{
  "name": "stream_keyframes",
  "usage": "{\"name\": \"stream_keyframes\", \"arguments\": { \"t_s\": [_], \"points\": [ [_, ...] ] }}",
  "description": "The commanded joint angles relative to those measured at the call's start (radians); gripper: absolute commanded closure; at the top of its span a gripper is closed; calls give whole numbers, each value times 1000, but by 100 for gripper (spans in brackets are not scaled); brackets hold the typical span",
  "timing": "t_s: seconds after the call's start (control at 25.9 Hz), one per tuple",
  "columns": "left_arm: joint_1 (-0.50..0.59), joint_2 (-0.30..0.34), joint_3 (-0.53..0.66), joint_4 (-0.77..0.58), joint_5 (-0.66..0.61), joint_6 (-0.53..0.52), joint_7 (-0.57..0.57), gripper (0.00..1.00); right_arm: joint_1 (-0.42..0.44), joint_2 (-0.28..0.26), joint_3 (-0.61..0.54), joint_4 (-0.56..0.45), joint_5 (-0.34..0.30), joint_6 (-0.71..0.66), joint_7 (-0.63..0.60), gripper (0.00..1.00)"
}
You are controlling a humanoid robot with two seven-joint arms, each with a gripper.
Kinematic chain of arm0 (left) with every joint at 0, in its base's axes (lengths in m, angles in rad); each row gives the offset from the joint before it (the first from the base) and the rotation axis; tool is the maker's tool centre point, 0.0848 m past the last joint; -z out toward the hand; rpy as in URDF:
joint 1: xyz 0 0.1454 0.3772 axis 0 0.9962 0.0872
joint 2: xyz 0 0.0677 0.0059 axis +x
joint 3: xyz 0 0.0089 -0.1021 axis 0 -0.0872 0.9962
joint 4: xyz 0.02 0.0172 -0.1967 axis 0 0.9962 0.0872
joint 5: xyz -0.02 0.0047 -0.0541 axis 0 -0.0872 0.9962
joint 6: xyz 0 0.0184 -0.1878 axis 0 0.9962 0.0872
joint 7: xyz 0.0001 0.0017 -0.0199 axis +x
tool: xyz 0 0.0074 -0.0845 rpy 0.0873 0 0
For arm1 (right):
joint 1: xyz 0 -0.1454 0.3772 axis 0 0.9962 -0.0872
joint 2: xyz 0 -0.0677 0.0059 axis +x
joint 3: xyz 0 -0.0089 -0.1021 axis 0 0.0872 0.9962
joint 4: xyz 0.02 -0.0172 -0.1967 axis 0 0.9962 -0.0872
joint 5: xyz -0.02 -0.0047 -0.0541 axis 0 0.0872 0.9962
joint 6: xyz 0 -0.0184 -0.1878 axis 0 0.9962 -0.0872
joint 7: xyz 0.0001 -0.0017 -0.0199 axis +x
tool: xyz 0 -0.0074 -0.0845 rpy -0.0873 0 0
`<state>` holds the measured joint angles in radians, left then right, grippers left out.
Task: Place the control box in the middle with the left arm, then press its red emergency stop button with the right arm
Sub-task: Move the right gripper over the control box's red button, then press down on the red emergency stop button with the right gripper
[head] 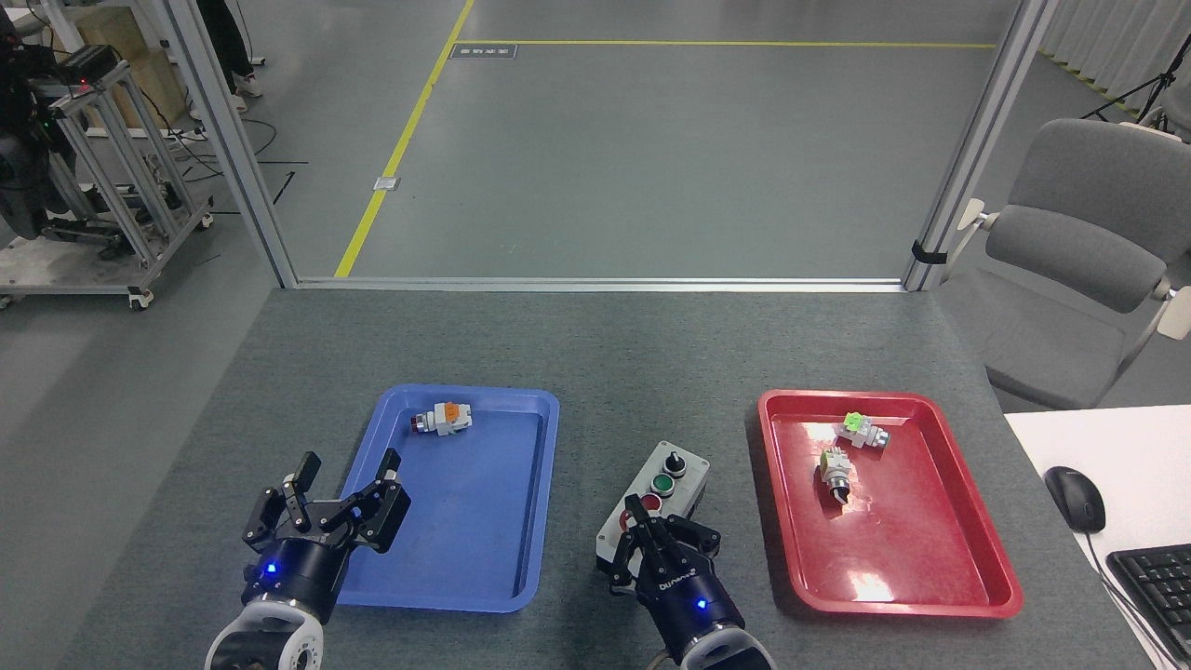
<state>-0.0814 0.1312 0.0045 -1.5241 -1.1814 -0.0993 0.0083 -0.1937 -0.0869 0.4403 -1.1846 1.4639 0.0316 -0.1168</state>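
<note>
Fingers [636,517] closed over red emergency stop button [634,527]

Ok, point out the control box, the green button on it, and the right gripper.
control box [690,473]: head view, light grey face at its far end.
green button [662,484]: head view, middle of its round cap.
right gripper [642,521]: head view, fingertips closed together over the box's near end.

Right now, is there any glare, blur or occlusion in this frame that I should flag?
Head view: sharp throughout, lighting even and soft. Glare only as white patches on the red tray floor near its front. The right end effector covers the control box's near end, hiding the big red button. The left end effector is unobscured.
</note>
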Motion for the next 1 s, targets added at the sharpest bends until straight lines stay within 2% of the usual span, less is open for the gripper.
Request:
{"name": "stream_keyframes", "arguments": {
  "t_s": [0.0, 0.46, 0.62, 0.81, 0.89, 0.93, 0.97],
  "points": [
    [2, 2, -1, 2, -4, 0, -1, 1, -7, 9, 3, 42, 10, 2, 0, 100],
    [5, 8, 0, 5, -11, 18, -1, 1, -7, 6, 18, 80, 4, 16, 14, 100],
    [32, -2, -1, 13, -11, 18, 6, 1, -7, 9, 3, 20, -4, 48, -1, 100],
    [35, -45, -12, 85, -11, 18, 90, 1, -9, 12, -9, -26, -2, 122, -3, 100],
    [35, -65, -14, 93, -24, 20, 90, 1, -7, 12, -52, -47, -2, 122, -1, 91],
    [35, -64, -14, 93, -40, 20, 90, 1, -4, 10, -74, -63, -2, 119, -3, 80],
    [35, -65, -14, 94, -53, 18, 87, 1, 0, 10, -92, -78, -2, 116, -3, 65]
  ]
}}
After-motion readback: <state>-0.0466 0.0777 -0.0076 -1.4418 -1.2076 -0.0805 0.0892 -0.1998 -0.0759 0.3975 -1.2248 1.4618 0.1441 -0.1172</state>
